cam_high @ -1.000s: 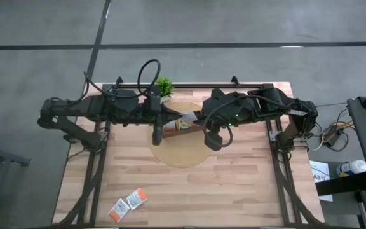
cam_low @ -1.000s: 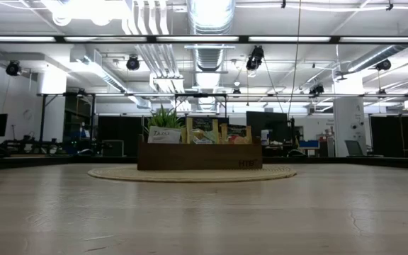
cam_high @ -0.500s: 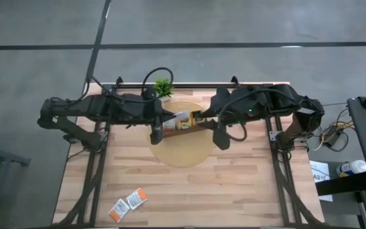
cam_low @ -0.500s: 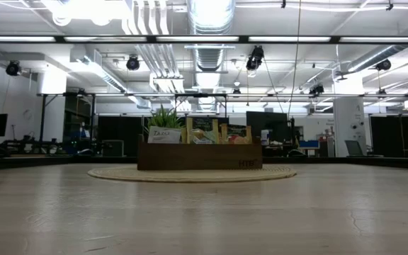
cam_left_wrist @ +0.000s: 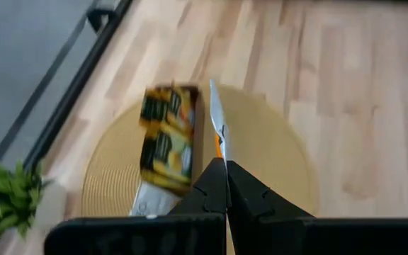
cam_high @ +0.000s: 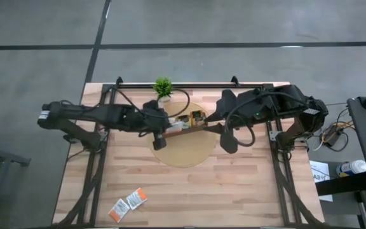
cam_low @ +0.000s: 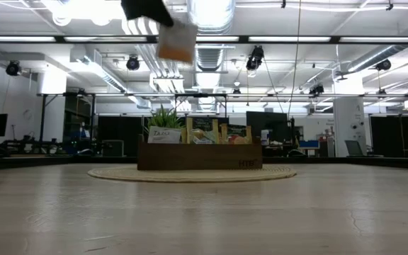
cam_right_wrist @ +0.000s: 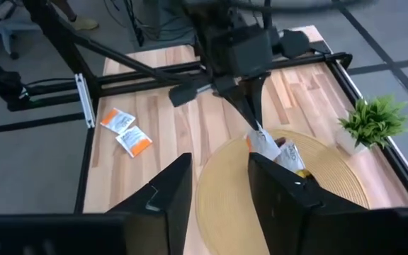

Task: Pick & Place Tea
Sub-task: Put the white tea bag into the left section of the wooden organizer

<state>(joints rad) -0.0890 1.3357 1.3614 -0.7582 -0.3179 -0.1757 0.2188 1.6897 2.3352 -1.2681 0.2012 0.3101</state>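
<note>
Although two loose sachets (cam_high: 128, 205) lie untouched near the desk (cam_high: 246, 184) edge at about seven o'clock, the action is up by the round mat (cam_high: 183, 156) at the desk's middle. A second ago both arms met over the mat with a pale sachet between their tips; now they have drawn apart, and the sachet has gone with the left arm.

The left tool (cam_left_wrist: 225, 173) is pressed together on the white-and-orange sachet (cam_left_wrist: 217, 120), which shows edge-on past its fingers and hangs clear of the desk. In the low view the same sachet (cam_low: 176, 42) has newly appeared high in the air, well above the brown tray (cam_low: 199, 156). It sits just toward nine o'clock of that tray, over the mat.

The tray already holds upright sachets, the dark green-and-yellow ones (cam_left_wrist: 167, 138) among them. A small potted plant (cam_high: 163, 86) stands beyond it at twelve o'clock.

Farther right, the right tool (cam_right_wrist: 218, 188) has sprung apart within the last second and backed off toward three o'clock, holding nothing.

This reads as a finished handover: the right arm has let go and the left arm alone carries the tea. What likely remains is to lower this sachet into a tray compartment, and the two loose ones are not yet picked.
</note>
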